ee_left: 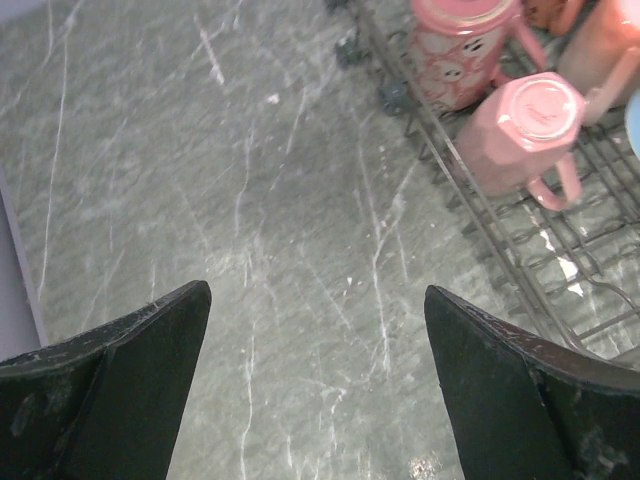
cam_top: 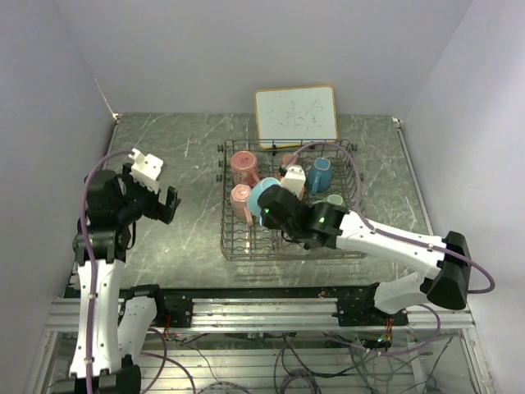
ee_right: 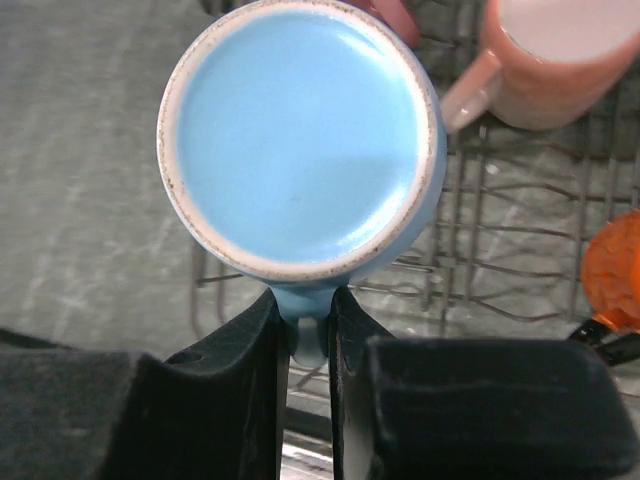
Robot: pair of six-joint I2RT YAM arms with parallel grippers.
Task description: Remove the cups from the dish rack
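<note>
The grey wire dish rack (cam_top: 234, 246) stands mid-table and holds several mugs: two pink ones (cam_top: 244, 167) at its left, a teal one (cam_top: 321, 174) and a pale one (cam_top: 335, 201) at the right. My right gripper (cam_top: 271, 207) is shut on the handle of a light blue mug (ee_right: 300, 135), held bottom-up above the rack's left part. My left gripper (cam_top: 156, 201) is open and empty over bare table left of the rack. The left wrist view shows two pink mugs (ee_left: 525, 135) in the rack's corner (ee_left: 480, 215).
A wood-framed whiteboard (cam_top: 296, 114) leans behind the rack. An orange-red mug (ee_right: 615, 270) and a peach mug (ee_right: 560, 55) lie in the rack near the blue mug. Grey walls close in the left and right sides.
</note>
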